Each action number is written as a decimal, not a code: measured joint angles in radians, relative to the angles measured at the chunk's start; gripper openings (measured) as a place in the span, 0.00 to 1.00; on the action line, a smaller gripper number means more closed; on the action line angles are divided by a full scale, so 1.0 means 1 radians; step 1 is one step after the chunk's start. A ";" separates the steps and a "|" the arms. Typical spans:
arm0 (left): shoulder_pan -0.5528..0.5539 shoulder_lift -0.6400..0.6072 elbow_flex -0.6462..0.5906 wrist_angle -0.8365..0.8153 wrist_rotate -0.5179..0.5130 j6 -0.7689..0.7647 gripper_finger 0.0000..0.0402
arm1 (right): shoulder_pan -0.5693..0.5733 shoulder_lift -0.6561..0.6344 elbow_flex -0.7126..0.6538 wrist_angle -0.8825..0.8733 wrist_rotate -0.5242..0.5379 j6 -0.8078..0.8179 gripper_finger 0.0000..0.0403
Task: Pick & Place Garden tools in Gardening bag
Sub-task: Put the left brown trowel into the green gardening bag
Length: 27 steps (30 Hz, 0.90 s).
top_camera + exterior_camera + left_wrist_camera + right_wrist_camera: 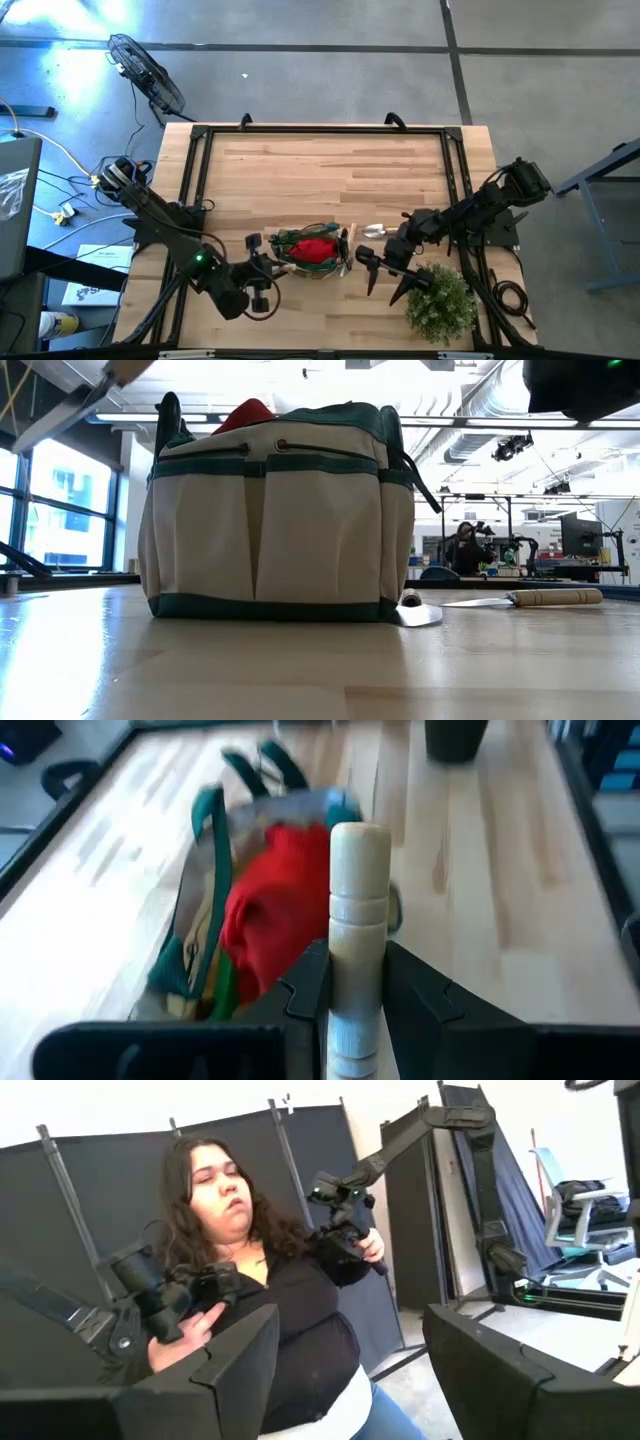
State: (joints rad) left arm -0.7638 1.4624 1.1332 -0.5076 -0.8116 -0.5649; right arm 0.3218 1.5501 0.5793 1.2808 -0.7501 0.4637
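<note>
The gardening bag (312,250) is seen standing on the wooden surface (320,170), near its middle, between the two arms. A red glove-like piece (316,249) is tucked inside the bag. The left pincer (262,272) is placed just beside the bag, and it is closed on the pale wooden handle (357,920) of a garden tool, which is held upright between the dark fingers (310,985). A silver trowel (377,230) with a pale handle is laid flat on the surface on the bag's other side. The right pincer (385,275) is held wide apart, with nothing in it, next to the bushy green plant (440,302). A person (255,1280) is seen in the room behind.
</note>
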 joint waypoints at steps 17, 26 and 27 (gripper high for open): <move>-0.082 0.060 0.000 0.322 -0.428 0.008 0.15 | -0.056 0.000 0.000 -0.053 -0.101 -0.019 0.60; -0.081 0.135 0.000 0.445 -0.527 0.028 0.15 | -0.078 -0.001 0.000 -0.052 -0.166 -0.008 0.60; -0.081 0.139 0.000 0.463 -0.540 0.038 0.15 | -0.087 -0.003 0.000 -0.052 -0.176 0.007 0.60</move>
State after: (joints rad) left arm -0.8448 1.6017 1.1332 -0.0445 -1.3516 -0.5273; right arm 0.2347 1.5472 0.5793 1.2288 -0.9261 0.4704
